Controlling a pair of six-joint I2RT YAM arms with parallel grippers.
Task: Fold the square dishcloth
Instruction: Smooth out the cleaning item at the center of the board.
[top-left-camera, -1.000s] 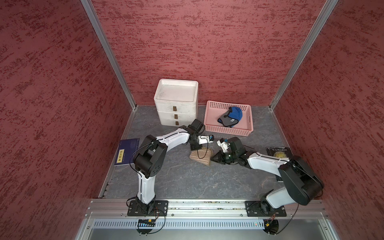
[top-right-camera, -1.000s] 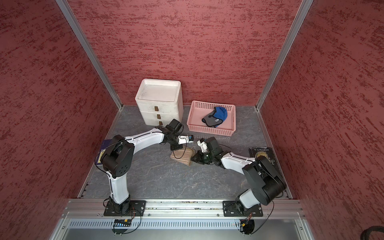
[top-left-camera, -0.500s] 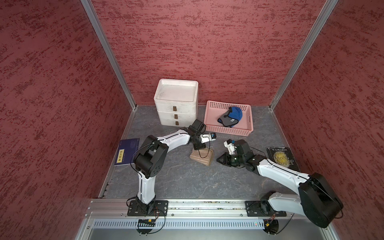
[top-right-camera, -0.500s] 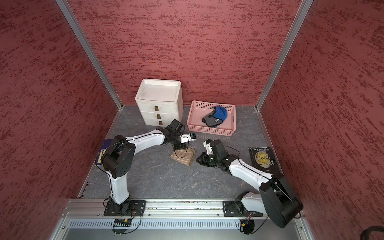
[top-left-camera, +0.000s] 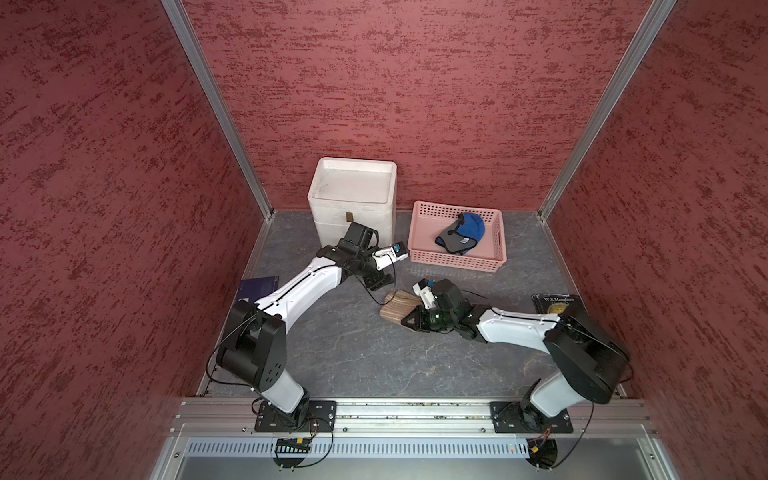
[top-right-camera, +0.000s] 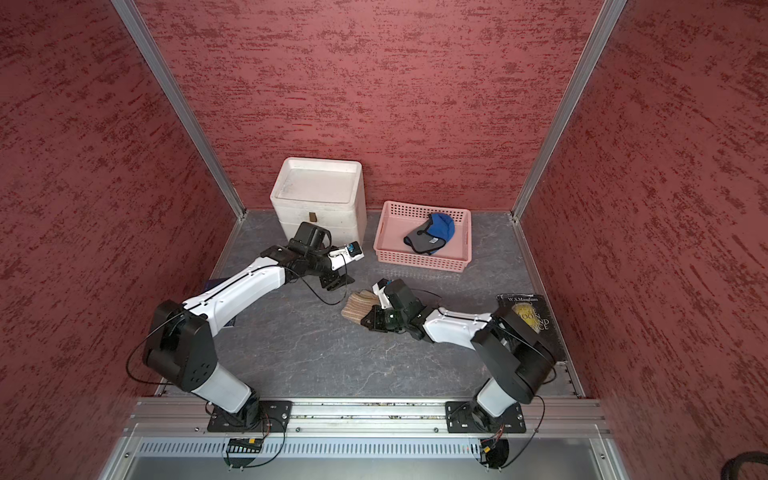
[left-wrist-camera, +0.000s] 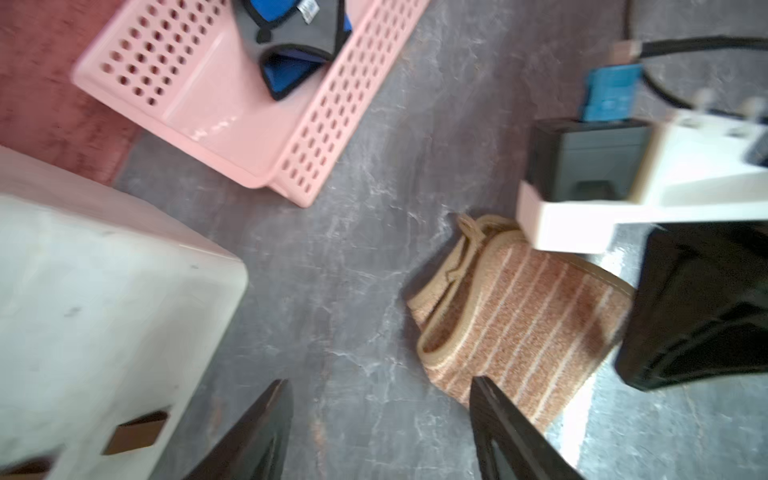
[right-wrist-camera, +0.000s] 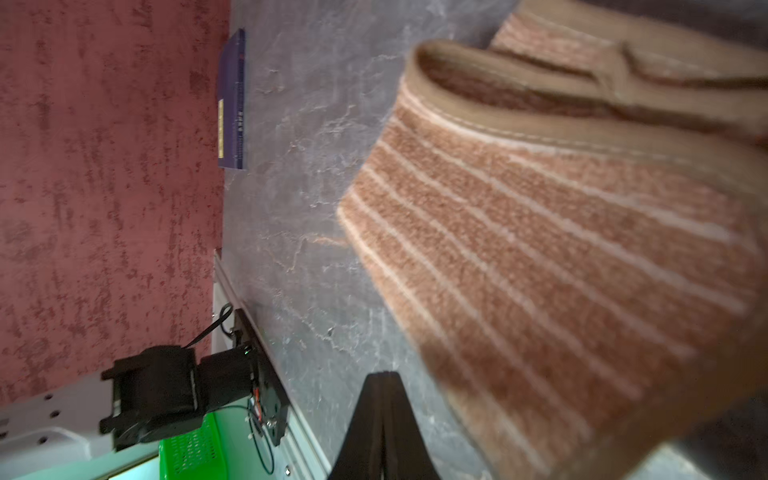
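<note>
The dishcloth (top-left-camera: 394, 306) lies folded mid-tabletop (top-left-camera: 353, 357). The left hand (top-left-camera: 379, 283) hangs wide and empty just far-left of it. The right hand (top-left-camera: 409, 323), pinched closed on nothing, sits at its near-right edge. This looks like the final smoothing: next, press the puffy fold flat.

Left hand (left-wrist-camera: 380, 399), spread wide, near striped dishcloth (left-wrist-camera: 519, 316).

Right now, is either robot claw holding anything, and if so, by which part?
Nothing is held. The left gripper stands open and empty. The right gripper is shut with nothing between its fingers, just beside the folded dishcloth.
</note>
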